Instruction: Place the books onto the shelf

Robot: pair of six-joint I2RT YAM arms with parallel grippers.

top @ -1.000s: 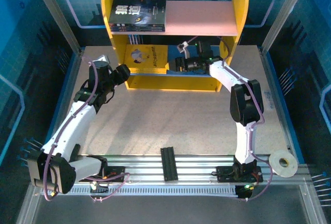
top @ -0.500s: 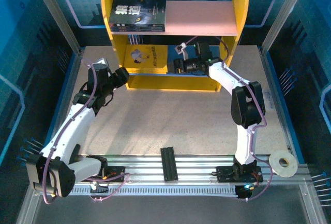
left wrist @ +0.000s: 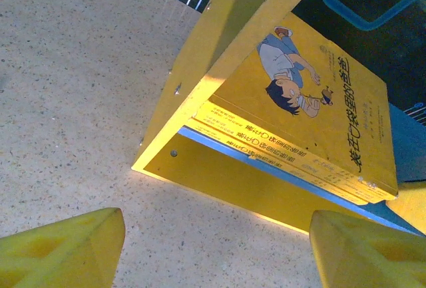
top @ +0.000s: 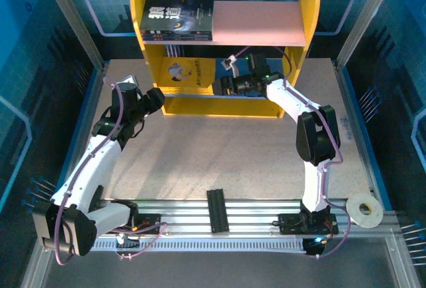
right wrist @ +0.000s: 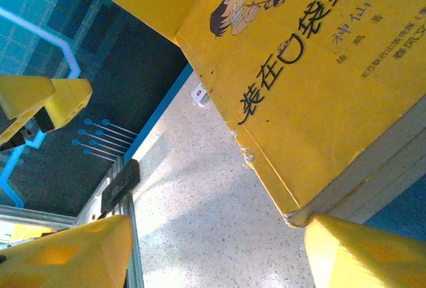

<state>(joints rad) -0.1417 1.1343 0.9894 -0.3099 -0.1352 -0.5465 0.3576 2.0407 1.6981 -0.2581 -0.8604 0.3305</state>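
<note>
The bottom edge cuts the fingertips [left wrist: 66, 248] of my left claw [left wrist: 216, 255], and the shelf [left wrist: 219, 42] runs off the top and right of that wrist view. My right claw [right wrist: 213, 255] is clipped the same way, and the yellow books [right wrist: 319, 82] lose their cover title past the top and right edges. From above, I cannot tell whether that claw touches them. The spine text on the dark books [top: 176, 18] is too small to read.

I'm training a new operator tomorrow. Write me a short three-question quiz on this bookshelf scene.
1. True or false: the dark books lie on the pink upper board of the shelf.
2. The yellow books rest on: A) pink upper board, B) blue lower board, C) neither board?
3. Fill in: the left end effector and right end effector are both ____.
Key: 1 true; 2 B; 3 open.
</note>
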